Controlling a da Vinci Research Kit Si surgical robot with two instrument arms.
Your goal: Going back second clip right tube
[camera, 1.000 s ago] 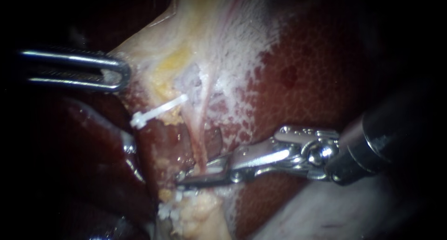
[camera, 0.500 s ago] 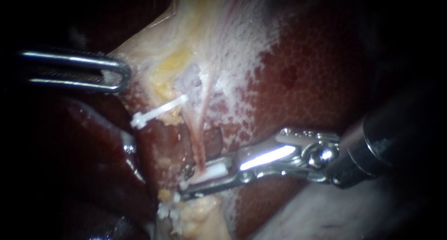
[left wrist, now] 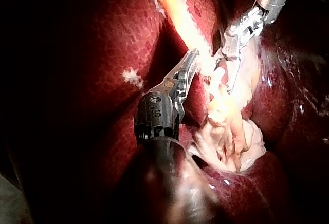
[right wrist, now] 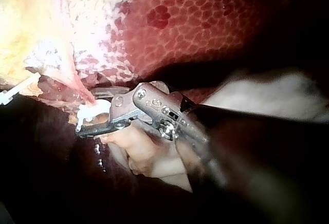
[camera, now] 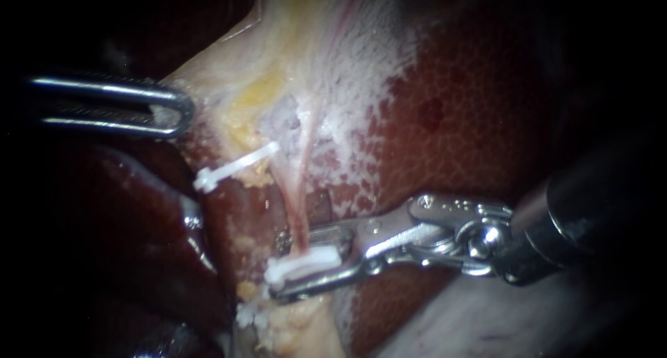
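White plastic clip (camera: 306, 264), light and stiff, sits across the soft, easily torn tube (camera: 295, 212), loose inside the right instrument's (camera: 281, 267) open end effector; grip nothing there, while the left instrument's (camera: 177, 111) end effector clamps tissue (camera: 208, 94) left of the tube.

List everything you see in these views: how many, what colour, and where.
liver: one, dark red and mottled, behind and right of the tube
pale tissue: one sheet, yellow-white, lying over the liver above the tube
tube: one, pink, running down from the pale tissue to the lower clip
upper clip: one, white, slanting just left of the tube
lower clip: one, white, across the tube's lower end
fatty lumps: a cluster, cream, below the lower clip
left instrument: one, silver, coming in from the left, jaws shut on the pale tissue's edge
right instrument: one, silver jaws on a dark shaft, jaws open with the lower clip between them
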